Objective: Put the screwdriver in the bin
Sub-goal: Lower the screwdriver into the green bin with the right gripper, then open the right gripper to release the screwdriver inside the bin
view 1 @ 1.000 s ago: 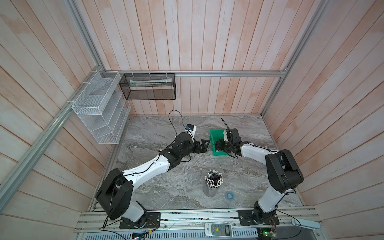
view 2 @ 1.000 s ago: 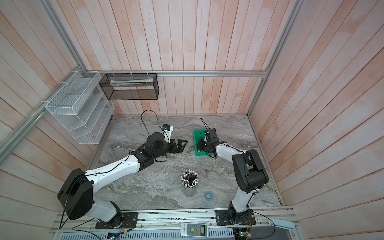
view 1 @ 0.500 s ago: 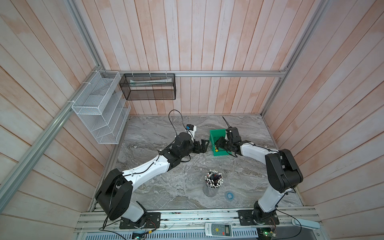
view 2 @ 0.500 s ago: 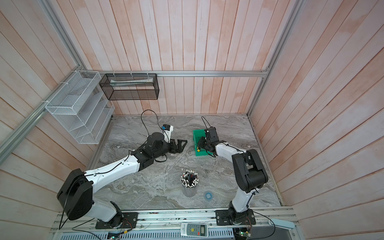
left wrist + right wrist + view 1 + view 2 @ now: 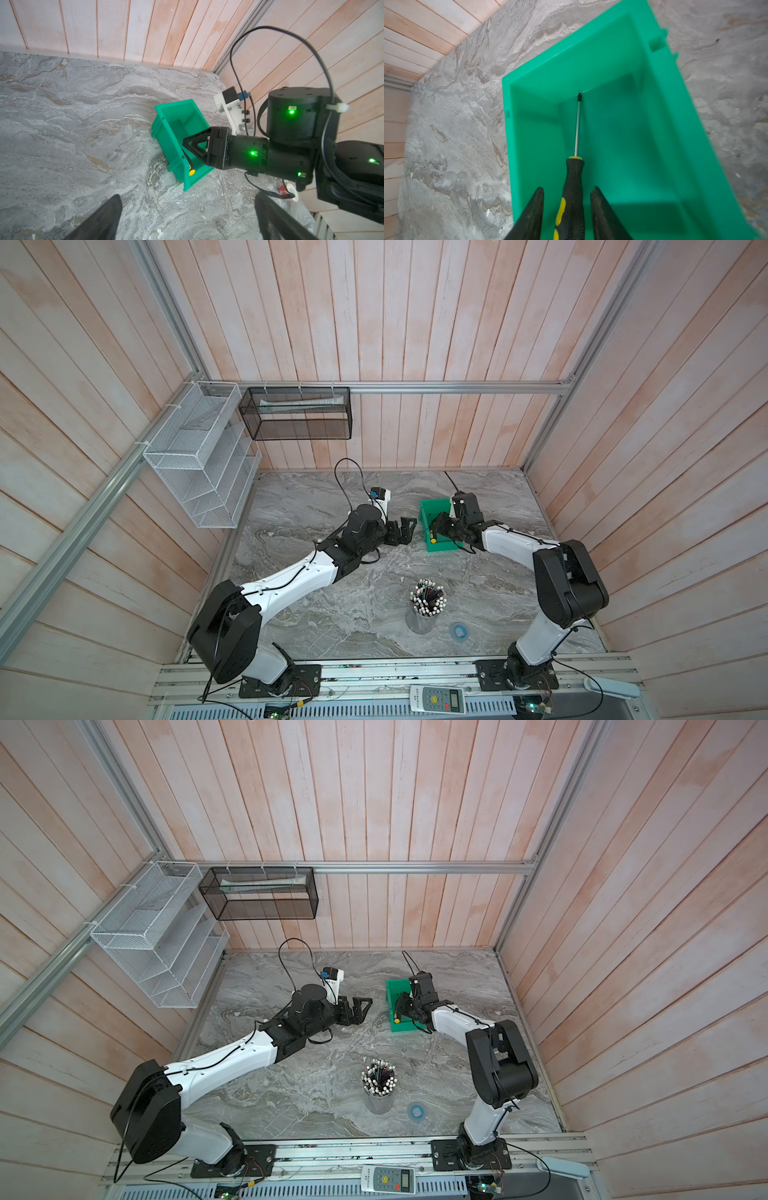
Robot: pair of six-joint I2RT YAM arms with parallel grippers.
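Observation:
The green bin [image 5: 591, 68] stands on the marble table, also seen in both top views [image 5: 430, 512] [image 5: 397, 990] and in the left wrist view [image 5: 176, 116]. The screwdriver [image 5: 574, 182] lies inside it, tip at the far bottom edge and yellow butt [image 5: 191, 171] [image 5: 433, 538] at the low front end. My right gripper [image 5: 567, 187] [image 5: 436, 526] hangs over the bin, open, with a gap on each side of the black-and-yellow handle. My left gripper [image 5: 405, 531] [image 5: 188, 196] is open and empty just left of the bin.
A silver mesh cup of white-tipped pens [image 5: 426, 605] stands near the front, with a blue tape roll [image 5: 458, 630] beside it. A black mesh basket [image 5: 299, 414] and a white wire rack [image 5: 199, 464] hang on the walls. A remote [image 5: 436, 699] lies on the front rail.
My right gripper's jaws have parted from the screwdriver handle, and the screwdriver now rests in the bin. The left arm has not moved.

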